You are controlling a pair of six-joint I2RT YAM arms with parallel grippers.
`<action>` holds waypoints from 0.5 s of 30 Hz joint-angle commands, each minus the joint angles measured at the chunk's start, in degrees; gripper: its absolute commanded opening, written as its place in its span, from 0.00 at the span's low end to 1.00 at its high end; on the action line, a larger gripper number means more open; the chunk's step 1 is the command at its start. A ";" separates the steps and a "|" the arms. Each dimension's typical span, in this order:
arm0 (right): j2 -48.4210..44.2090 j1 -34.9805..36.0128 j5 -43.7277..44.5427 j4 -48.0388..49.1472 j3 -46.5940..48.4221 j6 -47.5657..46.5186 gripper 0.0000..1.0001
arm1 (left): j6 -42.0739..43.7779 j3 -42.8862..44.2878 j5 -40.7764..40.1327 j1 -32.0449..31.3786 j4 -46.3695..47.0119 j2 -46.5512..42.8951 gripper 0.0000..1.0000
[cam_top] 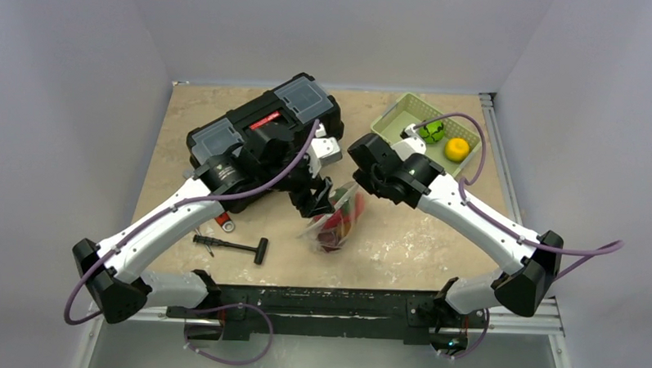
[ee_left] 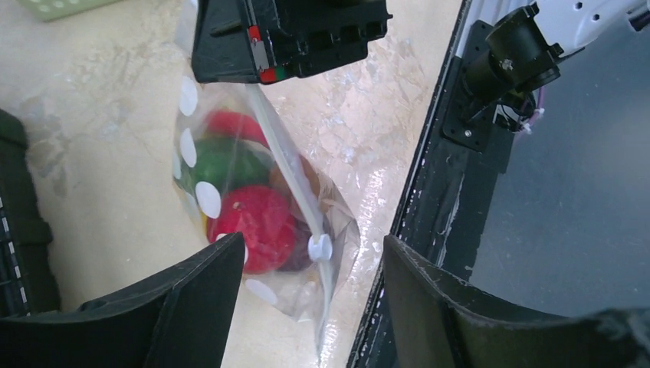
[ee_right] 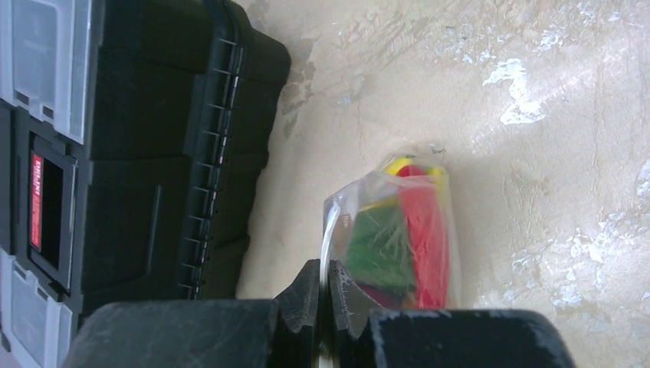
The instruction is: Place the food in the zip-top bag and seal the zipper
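The clear dotted zip-top bag (cam_top: 335, 226) lies mid-table with red, green and yellow food (ee_left: 257, 222) inside it. My right gripper (ee_right: 323, 285) is shut on the whitish zipper (ee_right: 329, 234) at one end of the bag's mouth. In the left wrist view the zipper (ee_left: 295, 184) runs down to a small white slider (ee_left: 320, 247). My left gripper (ee_left: 310, 249) stands open around that slider end, its fingers apart from the bag. From above, the left gripper (cam_top: 313, 202) and the right gripper (cam_top: 354, 187) meet over the bag. More food, a green piece (cam_top: 430, 130) and an orange one (cam_top: 456, 148), sits in the basket.
A pale green slotted basket (cam_top: 395, 115) stands at the back right. A black toolbox (cam_top: 251, 132) sits just left of the bag. A black T-handled tool (cam_top: 232, 246) and a red-handled one (cam_top: 222, 221) lie front left. The black rail (ee_left: 429, 199) runs along the table's near edge.
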 commanded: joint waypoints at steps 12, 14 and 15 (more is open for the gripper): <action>-2.13 -0.02 2.03 0.80 1.63 3.67 0.00 | -2.06 6.53 6.45 -0.47 -6.08 10.09 0.44; -2.36 0.03 2.24 0.74 1.61 3.75 0.00 | -2.14 6.61 6.99 -0.44 -6.08 10.88 0.36; -2.56 -0.01 2.57 0.61 1.55 3.97 0.00 | -2.16 6.62 6.85 -0.44 -6.16 11.19 0.34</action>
